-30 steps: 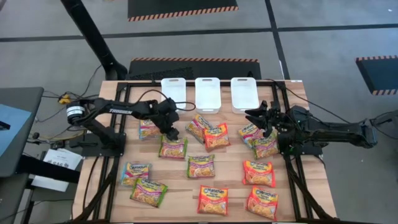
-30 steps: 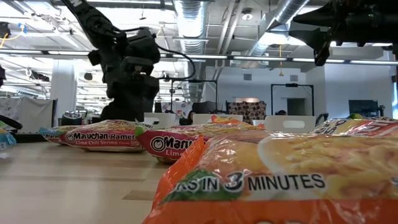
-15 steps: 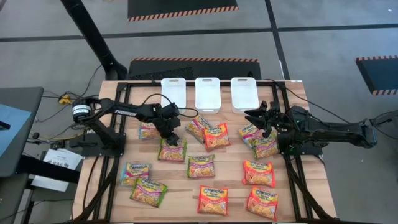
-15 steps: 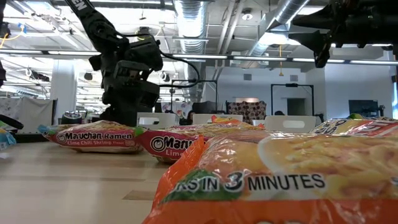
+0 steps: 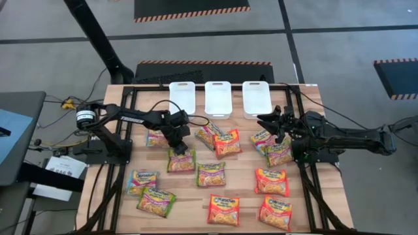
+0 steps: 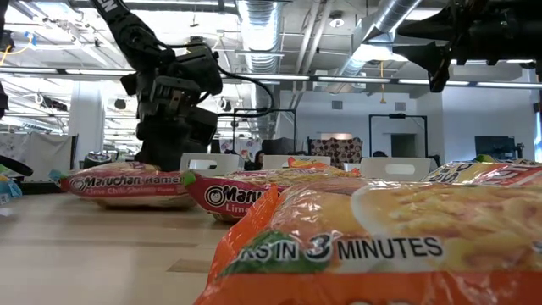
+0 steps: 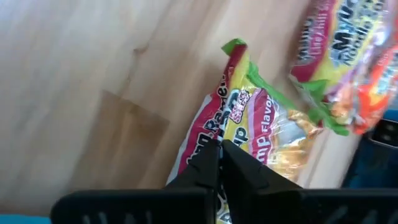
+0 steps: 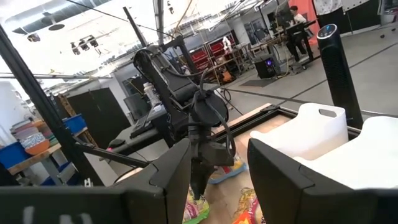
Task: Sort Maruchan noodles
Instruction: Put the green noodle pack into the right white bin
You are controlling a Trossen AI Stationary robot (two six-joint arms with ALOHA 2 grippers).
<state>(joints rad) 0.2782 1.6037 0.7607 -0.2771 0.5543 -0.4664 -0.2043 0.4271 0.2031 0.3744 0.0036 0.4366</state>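
Several Maruchan noodles packets lie flat on the wooden table (image 5: 248, 196). My left gripper (image 5: 177, 146) is shut on a green-yellow and red lime chili shrimp packet (image 5: 181, 160), left of the table's middle; the low view shows this packet (image 6: 127, 181) below the gripper (image 6: 169, 135). At the right side my right gripper (image 5: 277, 124) hangs open above the table, over a pale packet (image 5: 263, 139) without touching it. Its fingers (image 8: 180, 168) frame the left arm in its own view. My left gripper pinches the packet between its two shut fingers (image 7: 219, 152) at the red-bordered far edge (image 7: 210, 132). The fingers slant down from the table's far left side. The rest of the packet (image 7: 261, 124) lies on the table.
Three white trays (image 5: 182, 96) (image 5: 217, 98) (image 5: 257, 98) stand in a row at the far edge. Orange-red packets (image 5: 223, 210) (image 5: 275, 212) lie near the front edge, green-yellow ones (image 5: 211, 174) (image 5: 155, 201) at the middle and left. A black frame (image 5: 307, 189) borders the table.
My left gripper has gone a little toward the table's near edge and down onto the lime chili shrimp packet, and has shut on its far edge. The packet has shifted slightly toward the near edge and sits a little tipped in the low view.
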